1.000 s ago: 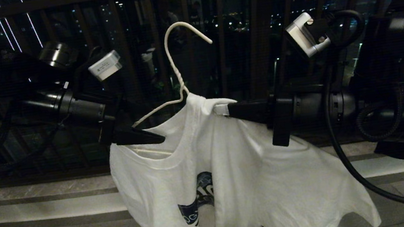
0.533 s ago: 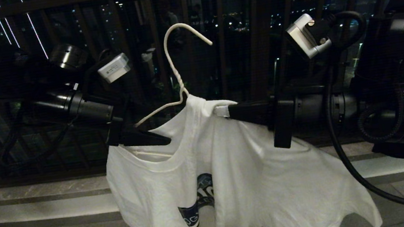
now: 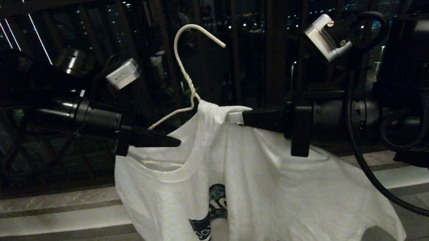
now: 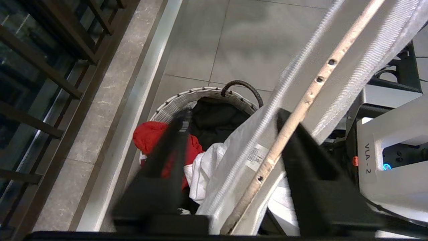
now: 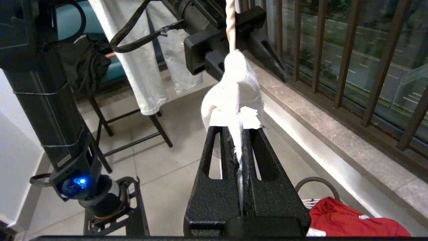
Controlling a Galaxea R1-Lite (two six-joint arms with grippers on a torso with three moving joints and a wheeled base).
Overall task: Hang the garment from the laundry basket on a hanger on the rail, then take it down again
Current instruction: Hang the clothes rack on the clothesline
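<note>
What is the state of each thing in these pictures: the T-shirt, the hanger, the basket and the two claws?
T-shirt: half on the hanger, one shoulder pinched by the right claw.
Hanger: upright in the air, hook free, on no rail.
Laundry basket: on the floor, holding red, black and white cloth.
Left claw: open around the hanger wire and collar.
Right claw: shut on the T-shirt.

The dark vertical-barred balcony railing (image 3: 238, 51) closed off the space just behind the thin white wire hanger (image 3: 184, 64), whose hook stood free in open air above the two hands. The left hand (image 4: 230, 134) had its fingers apart around the hanger's bare arm and the white cotton T-shirt's collar (image 4: 267, 110), with the round patterned-rim laundry basket (image 4: 207, 95) on the floor beneath. The right hand (image 5: 239, 130), clamped on bunched shirt cloth, blocked the hanger's other shoulder.
</note>
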